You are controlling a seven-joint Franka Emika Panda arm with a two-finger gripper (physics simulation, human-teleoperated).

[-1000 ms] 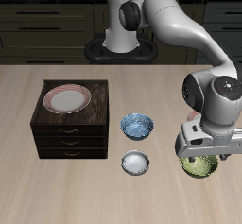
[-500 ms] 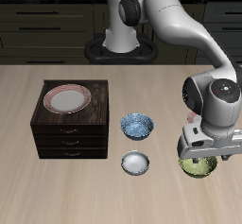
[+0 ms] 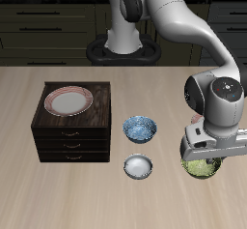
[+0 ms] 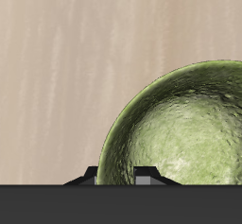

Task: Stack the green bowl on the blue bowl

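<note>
We see the gripper (image 3: 201, 159) low over the green bowl (image 3: 202, 167) at the exterior frame's lower right; its fingers are closed on the rim. A shallow rim grip could slip before reaching the blue bowl (image 3: 140, 128), mid-frame.

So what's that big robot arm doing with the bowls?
The white robot arm has lowered its claw right over the small olive-green speckled bowl near the table's front edge, and is starting to lift it. The bowl is mostly in view below the claw, gripped by its rim. It's meant to go on the small blue-and-white mottled bowl, which sits by the dark wooden drawer cabinet. A plain white-grey bowl and a pink-rimmed plate sit untouched.
</note>
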